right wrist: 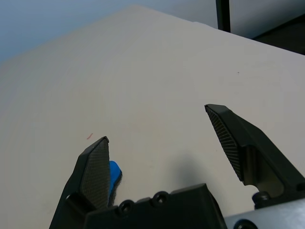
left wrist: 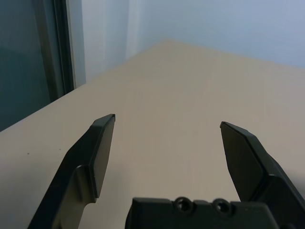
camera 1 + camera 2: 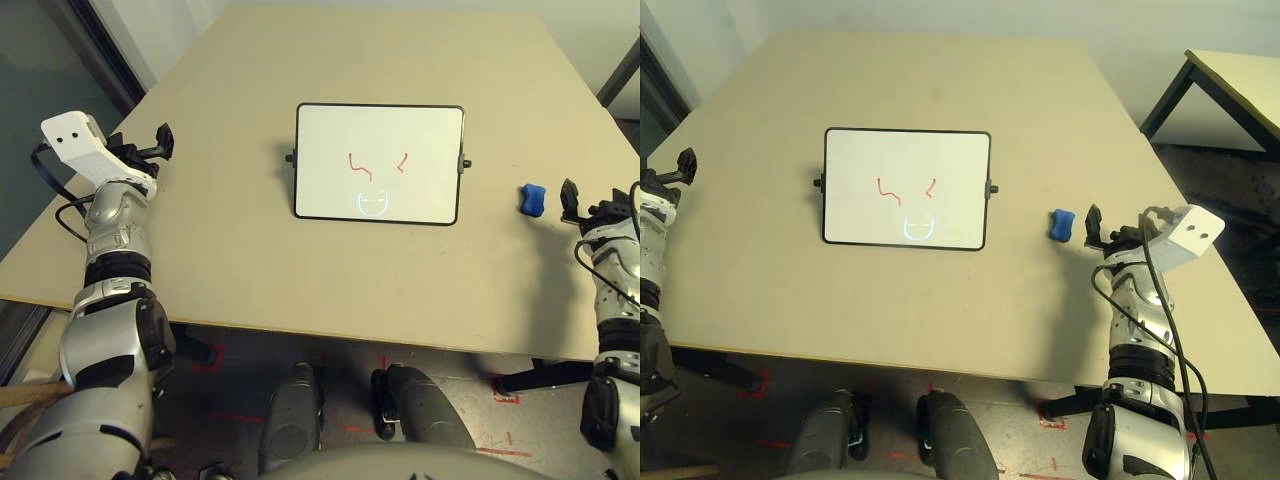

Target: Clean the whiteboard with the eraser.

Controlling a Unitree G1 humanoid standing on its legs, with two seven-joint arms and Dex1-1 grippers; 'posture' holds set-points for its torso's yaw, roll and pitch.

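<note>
Whiteboard (image 3: 379, 163) stands mid-desk (image 3: 250, 260), red scribbles on it; eraser (image 3: 532, 199) sits apart on its right. My right pincer (image 3: 1092, 226) hovers just beside the eraser, fingers apart, empty. Left pincer (image 3: 160, 141) also gaping, far left.

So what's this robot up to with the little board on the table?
It's meant to wipe the whiteboard, which stands mid-table with red scribbles on it. Nothing is held yet. The right claw is open beside the small blue eraser, apart from it. The left claw hangs open off to the board's other side.
</note>
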